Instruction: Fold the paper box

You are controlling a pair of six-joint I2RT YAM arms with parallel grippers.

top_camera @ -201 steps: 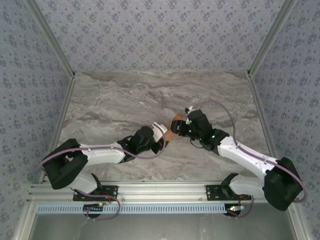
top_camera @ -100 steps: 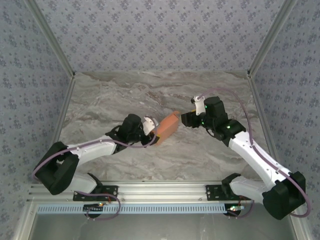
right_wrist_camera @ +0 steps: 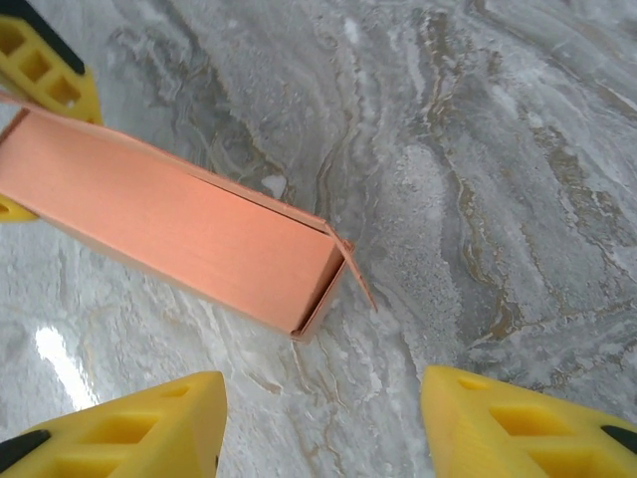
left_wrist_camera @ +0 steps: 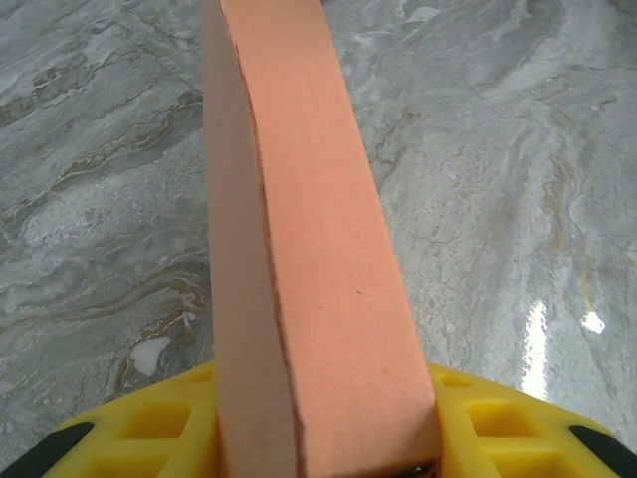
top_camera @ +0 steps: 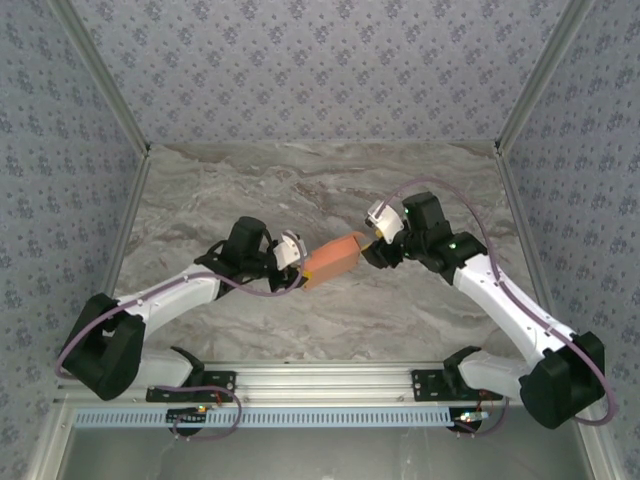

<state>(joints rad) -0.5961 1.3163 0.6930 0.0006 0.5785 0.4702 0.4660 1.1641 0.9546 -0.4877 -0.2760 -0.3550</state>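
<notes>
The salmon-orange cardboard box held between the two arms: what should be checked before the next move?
1. Grip: the left gripper clamps one end of the salmon-orange cardboard box: ok.
2. The right gripper is open, with its fingers apart from the box: ok.
3. Box end facing the right gripper closed: not ok, the thin end flap sticks out loose.
4. Box walls straight, not crushed: ok.
5. Box lifted off the grey marble table: ok.

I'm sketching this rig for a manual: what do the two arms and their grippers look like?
The left arm and right arm have white links, black joints; a purple cable runs along each. Their fingers are yellow with square pockets.
</notes>
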